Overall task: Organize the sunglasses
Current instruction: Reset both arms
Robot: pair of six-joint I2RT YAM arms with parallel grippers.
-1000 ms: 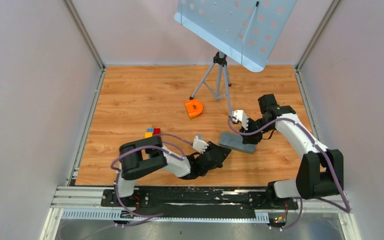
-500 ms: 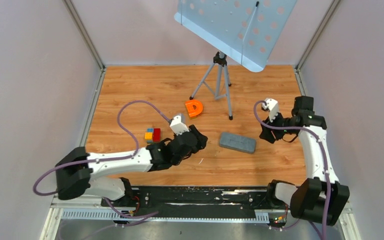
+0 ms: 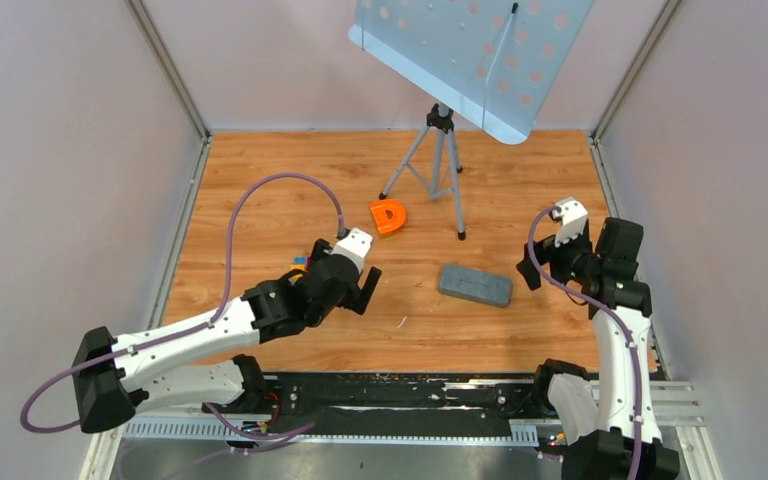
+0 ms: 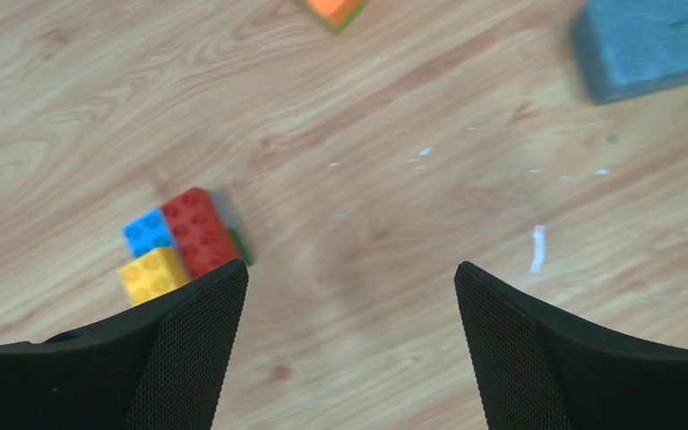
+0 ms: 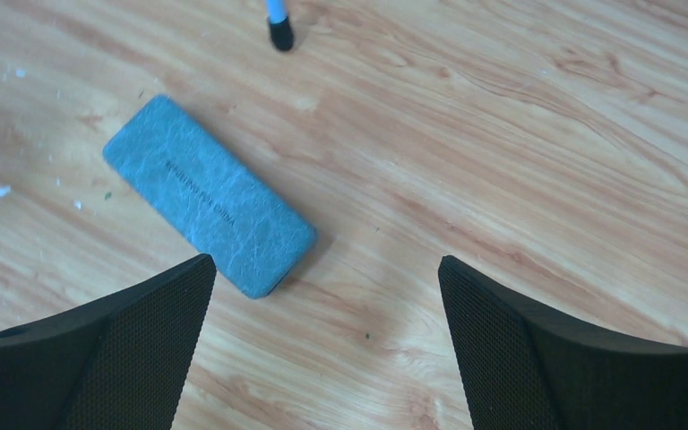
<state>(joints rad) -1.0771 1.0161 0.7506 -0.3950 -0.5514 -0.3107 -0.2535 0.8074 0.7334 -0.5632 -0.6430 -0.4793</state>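
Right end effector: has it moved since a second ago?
Yes. The right end effector has drawn back rightward, away from the grey case, which has not shifted.

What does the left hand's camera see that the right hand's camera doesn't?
Only the left wrist view shows the toy bricks, red, blue, yellow and green, and a corner of the orange piece. Only the right wrist view shows the tripod foot and the whole top of the grey case, with small writing on it. Both show the wooden table and some of that case. In each, the gripper is open and empty: left gripper, right gripper. Neither shows any sunglasses.
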